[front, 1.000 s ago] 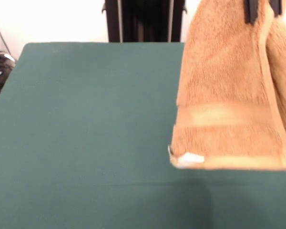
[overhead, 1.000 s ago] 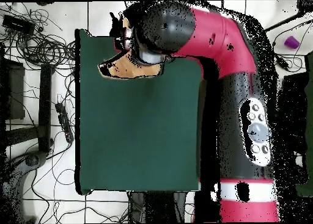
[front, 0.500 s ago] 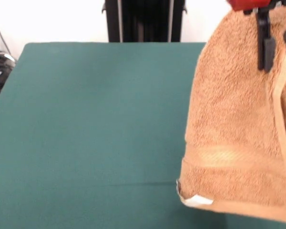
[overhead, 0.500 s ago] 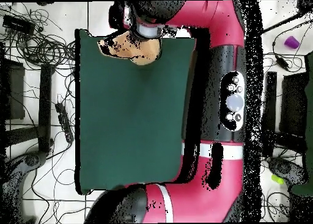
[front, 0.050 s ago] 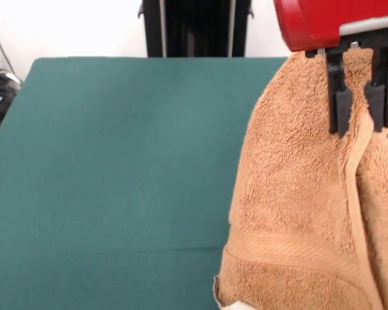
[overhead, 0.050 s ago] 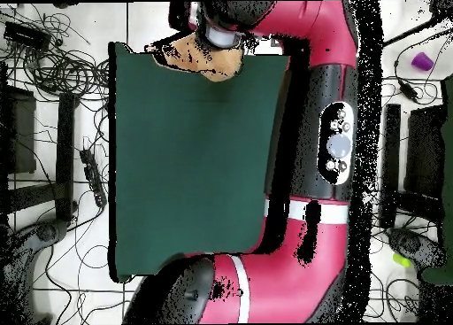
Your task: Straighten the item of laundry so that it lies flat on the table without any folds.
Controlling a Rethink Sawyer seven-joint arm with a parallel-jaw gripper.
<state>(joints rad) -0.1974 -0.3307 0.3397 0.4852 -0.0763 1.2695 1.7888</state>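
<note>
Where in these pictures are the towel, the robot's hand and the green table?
towel (front, 0.050 s ago: 291, 194), front view: on its hanging terry face.
hand (front, 0.050 s ago: 357, 110), front view: midway between its two black fingertips, which pinch the towel's edge.
table (front, 0.050 s ago: 116, 161), front view: on bare green cloth.

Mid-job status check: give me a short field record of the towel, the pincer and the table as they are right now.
towel: golden-orange terry towel, hanging in the air, draped in vertical folds, not flat
grip: pincer shut on the towel's upper part, black fingers pinching the cloth
woven band: visible low on the hanging part
white tag: a bit shows at the picture's bottom edge in the front view
table: dark green surface
position: overhead view shows the towel at the table edge far from the robot's base
task state: not straightened yet
</note>
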